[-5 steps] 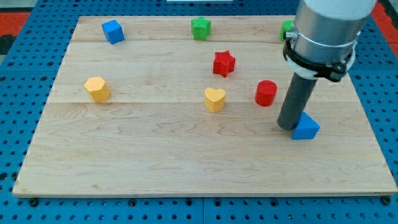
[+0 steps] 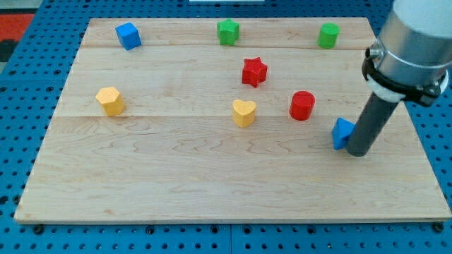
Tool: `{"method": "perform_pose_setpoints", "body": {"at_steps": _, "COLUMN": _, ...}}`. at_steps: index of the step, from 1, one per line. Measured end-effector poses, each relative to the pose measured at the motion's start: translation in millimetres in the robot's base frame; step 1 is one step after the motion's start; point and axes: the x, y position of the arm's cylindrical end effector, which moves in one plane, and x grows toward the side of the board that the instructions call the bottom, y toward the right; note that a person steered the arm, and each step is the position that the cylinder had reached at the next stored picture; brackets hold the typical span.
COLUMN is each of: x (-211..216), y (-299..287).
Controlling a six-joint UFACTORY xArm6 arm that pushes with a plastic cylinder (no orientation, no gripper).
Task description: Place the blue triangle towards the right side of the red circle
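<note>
The blue triangle (image 2: 342, 132) lies on the wooden board, right of and a little below the red circle (image 2: 302, 105). My tip (image 2: 357, 151) rests against the blue triangle's right side and hides part of it. The rod rises from there toward the view's upper right. A gap of bare board separates the triangle from the red circle.
On the board (image 2: 176, 176) also sit a red star (image 2: 254, 72), a yellow heart (image 2: 244, 112), a yellow hexagon-like block (image 2: 110, 101), a blue cube (image 2: 128, 35), a green star-like block (image 2: 228, 32) and a green cylinder (image 2: 328, 35). The board's right edge is near my tip.
My tip has moved from the blue triangle's left side round to its right side. The blue triangle has shifted slightly up and left. The green cylinder is now uncovered.
</note>
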Motion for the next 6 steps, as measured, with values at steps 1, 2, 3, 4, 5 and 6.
{"method": "perform_pose_setpoints", "body": {"at_steps": 1, "x": -29.8, "y": 0.2}}
{"method": "perform_pose_setpoints", "body": {"at_steps": 2, "x": -54.7, "y": 0.2}}
{"method": "perform_pose_setpoints", "body": {"at_steps": 3, "x": -43.0, "y": 11.8}}
{"method": "perform_pose_setpoints", "body": {"at_steps": 4, "x": -40.7, "y": 35.2}}
{"method": "perform_pose_setpoints", "body": {"at_steps": 5, "x": -39.2, "y": 73.2}}
{"method": "perform_pose_setpoints", "body": {"at_steps": 6, "x": -29.3, "y": 59.0}}
